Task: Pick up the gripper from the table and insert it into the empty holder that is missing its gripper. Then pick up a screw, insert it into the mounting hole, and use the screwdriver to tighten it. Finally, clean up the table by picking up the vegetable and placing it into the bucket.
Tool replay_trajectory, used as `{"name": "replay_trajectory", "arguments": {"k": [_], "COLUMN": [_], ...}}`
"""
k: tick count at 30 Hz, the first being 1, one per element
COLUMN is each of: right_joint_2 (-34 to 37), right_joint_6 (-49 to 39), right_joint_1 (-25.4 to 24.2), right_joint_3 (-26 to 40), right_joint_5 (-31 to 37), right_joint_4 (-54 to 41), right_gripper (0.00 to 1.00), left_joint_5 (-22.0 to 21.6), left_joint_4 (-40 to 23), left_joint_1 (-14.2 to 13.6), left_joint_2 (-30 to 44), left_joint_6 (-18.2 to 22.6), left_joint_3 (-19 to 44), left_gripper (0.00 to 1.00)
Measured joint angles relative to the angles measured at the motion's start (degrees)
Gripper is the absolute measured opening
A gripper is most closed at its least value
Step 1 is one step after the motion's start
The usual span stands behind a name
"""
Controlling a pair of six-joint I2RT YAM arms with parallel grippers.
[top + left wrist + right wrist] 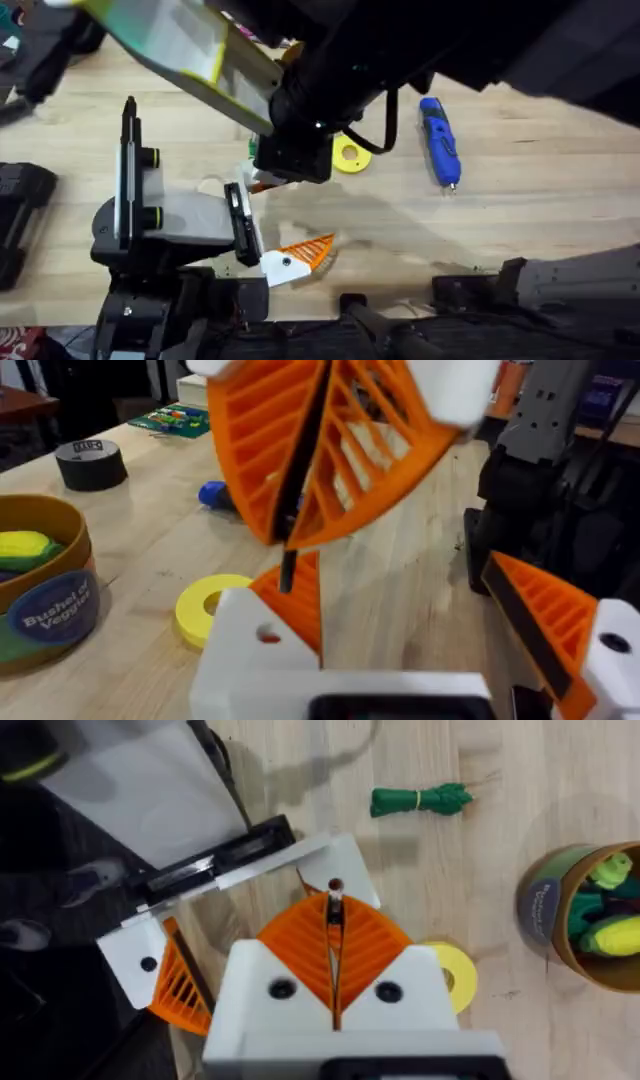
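wooden table (540,200) from overhead: screwdriver (440,140) lies idle. left wrist: bucket (40,585) beside it, left fingers spread. right wrist: right gripper (333,935) pinches a screw (334,902) over the holder (310,870), vegetable (420,799) untouched; a tilted screw could miss the hole and drop

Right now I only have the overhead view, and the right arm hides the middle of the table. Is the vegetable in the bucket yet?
Observer: No. The vegetable lies on the bare table, apart from the bucket.
Operator: What is in the bucket?
Observer: Yellow and light green toy foods; it stands upright.
Operator: Is the right gripper holding anything?
Observer: The right gripper is shut on a thin dark piece.
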Motion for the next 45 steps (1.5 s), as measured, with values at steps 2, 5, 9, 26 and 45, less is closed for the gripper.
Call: {"name": "replay_trajectory", "arguments": {"k": [2,5,9,26,45], "right_joint_2": [0.0,0.0,0.0,1.53,1.77], "right_joint_6": [0.02,0.0,0.0,0.02,0.0], "right_joint_1": [-0.02,0.0,0.0,0.0,-0.02], "right_joint_3": [0.0,0.0,0.0,0.0,0.0], "right_joint_5": [0.0,-0.04,-0.46,-0.66,-0.66], "right_joint_4": [-0.21,-0.24,-0.28,-0.22,0.33], "right_gripper": [0.005,0.005,0.005,0.005,0.005], "left_joint_5": [0.0,0.0,0.0,0.0,0.0], "left_joint_4": [0.0,0.0,0.0,0.0,0.0], "left_joint_1": [0.0,0.0,0.0,0.0,0.0], "left_joint_2": [-0.02,-0.02,-0.02,-0.02,-0.02], "left_joint_6": [0.0,0.0,0.0,0.0,0.0], "left_joint_3": [0.0,0.0,0.0,0.0,0.0], "left_gripper": [0.985,0.986,0.986,0.985,0.985]}}
